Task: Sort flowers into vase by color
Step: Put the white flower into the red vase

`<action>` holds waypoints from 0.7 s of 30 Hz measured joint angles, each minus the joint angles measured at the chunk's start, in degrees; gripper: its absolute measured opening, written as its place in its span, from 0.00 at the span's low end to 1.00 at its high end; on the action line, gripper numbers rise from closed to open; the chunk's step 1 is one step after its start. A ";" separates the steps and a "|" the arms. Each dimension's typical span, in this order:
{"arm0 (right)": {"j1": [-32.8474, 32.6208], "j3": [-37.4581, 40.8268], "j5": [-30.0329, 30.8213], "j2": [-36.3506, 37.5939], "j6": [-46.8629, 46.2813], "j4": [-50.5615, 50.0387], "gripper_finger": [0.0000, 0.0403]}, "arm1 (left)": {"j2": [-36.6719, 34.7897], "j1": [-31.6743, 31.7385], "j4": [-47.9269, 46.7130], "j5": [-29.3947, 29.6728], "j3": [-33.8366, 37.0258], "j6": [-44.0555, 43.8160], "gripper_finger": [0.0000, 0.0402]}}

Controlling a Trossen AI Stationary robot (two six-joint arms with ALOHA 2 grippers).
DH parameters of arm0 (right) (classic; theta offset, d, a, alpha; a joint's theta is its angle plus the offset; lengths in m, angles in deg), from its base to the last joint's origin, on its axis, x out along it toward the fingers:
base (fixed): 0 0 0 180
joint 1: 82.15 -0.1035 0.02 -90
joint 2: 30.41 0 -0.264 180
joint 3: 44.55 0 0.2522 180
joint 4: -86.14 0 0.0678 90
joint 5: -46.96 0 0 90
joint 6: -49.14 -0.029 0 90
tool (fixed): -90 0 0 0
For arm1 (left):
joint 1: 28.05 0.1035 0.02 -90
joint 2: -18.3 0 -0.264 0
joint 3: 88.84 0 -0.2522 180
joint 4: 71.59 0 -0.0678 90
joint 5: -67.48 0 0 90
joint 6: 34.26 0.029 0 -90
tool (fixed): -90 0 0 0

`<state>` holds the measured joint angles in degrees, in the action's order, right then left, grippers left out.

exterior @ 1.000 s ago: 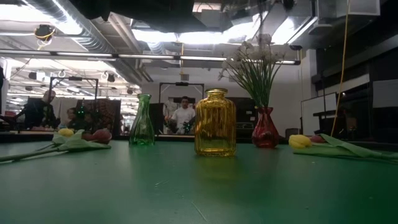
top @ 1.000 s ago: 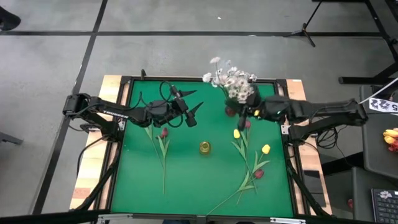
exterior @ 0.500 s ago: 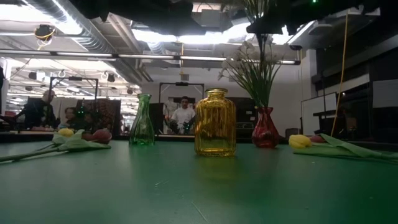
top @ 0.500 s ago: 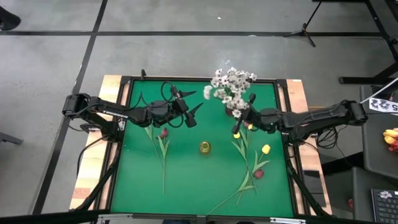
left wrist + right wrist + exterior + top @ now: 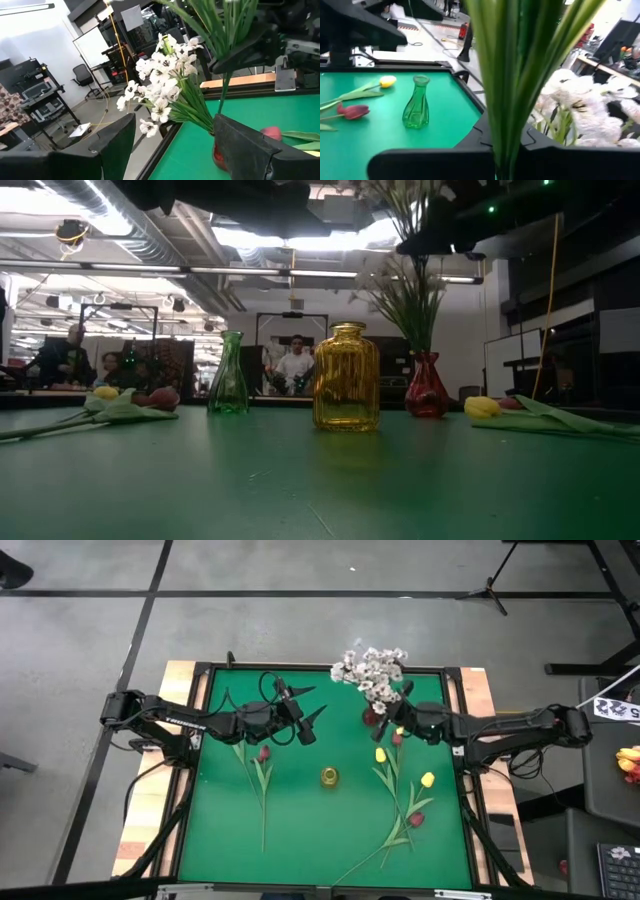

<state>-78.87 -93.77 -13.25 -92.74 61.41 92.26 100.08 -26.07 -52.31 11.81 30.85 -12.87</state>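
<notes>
Pinching white spray (image 5: 368, 668) above red vase (image 5: 427, 388) at table's 1 o'clock: right gripper (image 5: 397, 719); left gripper (image 5: 309, 712) spread, idle at 11.

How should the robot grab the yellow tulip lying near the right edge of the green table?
Probably by the thin green stem just behind the head of the yellow tulip, coming straight down from above. It lies flat on the green table, so the stem fits between two fingers, while the bulb-shaped head could squash or slip. Other stems cross lower down, so gripping near the head keeps clear of them.
</notes>
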 joint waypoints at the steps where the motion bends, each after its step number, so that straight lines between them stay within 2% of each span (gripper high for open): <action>1: 0.47 0.00 -0.88 0.00 -0.32 -0.42 0.01 | 0.00 0.09 0.01 0.00 0.00 0.00 0.66; 7: 1.31 0.01 -1.93 0.00 -3.03 -2.03 0.04 | 0.00 1.26 -1.55 0.02 0.00 -1.64 0.66; 16: 1.28 0.01 -1.98 0.00 -4.49 -4.90 0.03 | 0.00 1.58 -2.64 0.01 0.04 -3.26 0.66; 21: 1.28 0.01 -0.26 0.00 -4.86 -6.74 0.04 | 0.00 1.58 -2.61 0.02 0.04 -3.26 0.66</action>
<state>-77.59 -93.76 -13.52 -92.74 56.55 85.52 100.08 -24.50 -54.91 11.83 30.90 -16.13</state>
